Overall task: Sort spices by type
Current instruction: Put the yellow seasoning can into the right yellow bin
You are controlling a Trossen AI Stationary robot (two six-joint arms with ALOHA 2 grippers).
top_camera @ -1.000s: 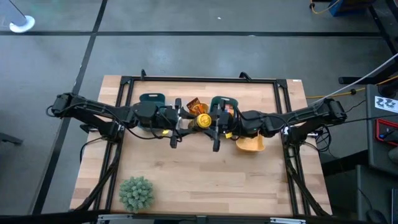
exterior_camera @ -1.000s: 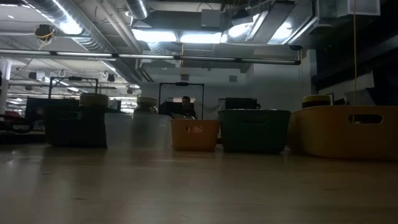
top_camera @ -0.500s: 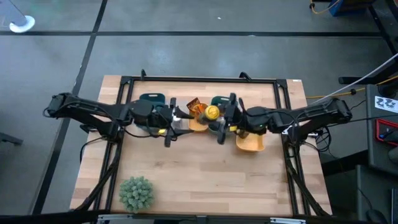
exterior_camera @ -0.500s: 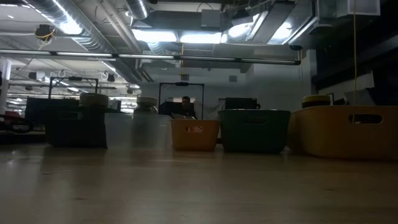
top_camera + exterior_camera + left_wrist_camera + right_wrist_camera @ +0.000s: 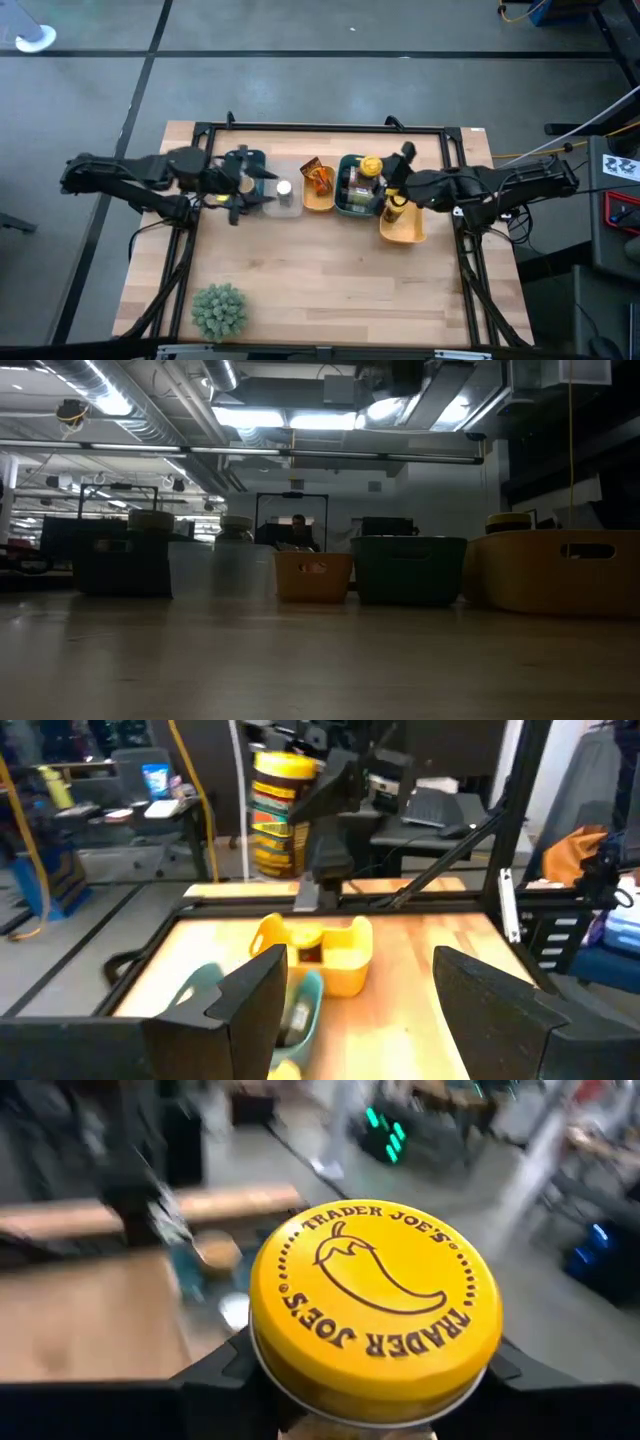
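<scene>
Yellow-lidded jar [image 5: 370,165], one, sits clamped in the right pincer [image 5: 378,172]; the left pincer [image 5: 365,990] gapes apart, empty.

Yellow-lid jar [image 5: 375,1305]: held in the right gripper [image 5: 385,180], above the teal tray near the back edge of the tabletop. Its round lid has a chili pepper drawing and the words "TRADER JOE'S". The side has orange and yellow label bands.
Orange packet [image 5: 317,177]: stands in the small orange tray, near the middle of the back edge.
Grey-lid jar [image 5: 284,189]: sits upright in the clear tray, left of the packet.
Jars in teal tray [image 5: 352,190]: a few small ones, too small to tell apart.
</scene>
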